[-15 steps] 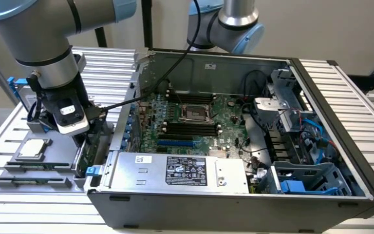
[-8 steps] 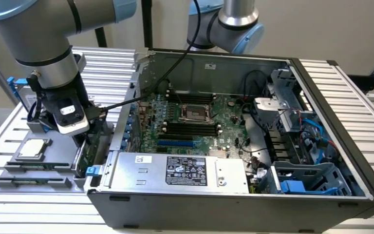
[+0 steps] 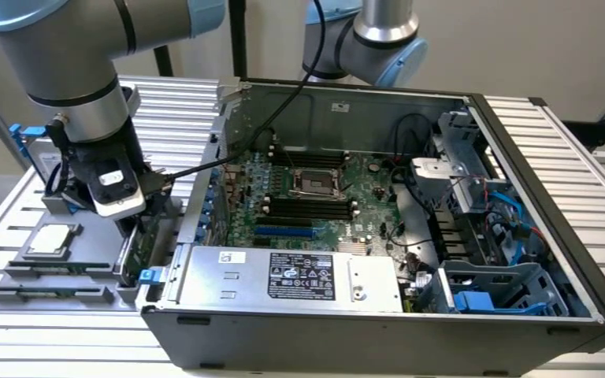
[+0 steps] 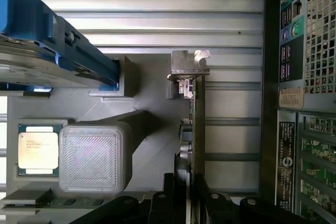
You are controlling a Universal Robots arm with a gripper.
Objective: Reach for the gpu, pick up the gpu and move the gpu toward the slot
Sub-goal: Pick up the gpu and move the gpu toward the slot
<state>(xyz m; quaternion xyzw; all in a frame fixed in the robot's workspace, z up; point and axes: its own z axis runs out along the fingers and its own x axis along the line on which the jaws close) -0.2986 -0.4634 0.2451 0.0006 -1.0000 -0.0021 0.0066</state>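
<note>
1. Nearest the wrist camera, finds the pincer set low over one end of the gpu.
2. Cannot tell the grip: clamped on the card or apart.
3. Sees the gpu standing on edge in a grey printed holder, green board edge-on, with its silver end bracket at the end away from the pincer.
4. Beside the card, on the same holder, notes a ribbed grey block and, past that, a square silver CPU chip lying flat in its own recess, apart from the gpu.
5. Beyond those, picks out a hard drive in a blue frame, propped at a tilt in another pocket of the holder.
6. Places the holder on the ribbed metal counter, just beside the outer wall of an open computer case, toward the exterior view's left.
7. Inside the case, meets first a silver power supply along the near wall, then the motherboard with a blue slot, well apart from the gpu.
8. Farthest back, behind the case, makes out a second arm's grey and blue joint.
</note>
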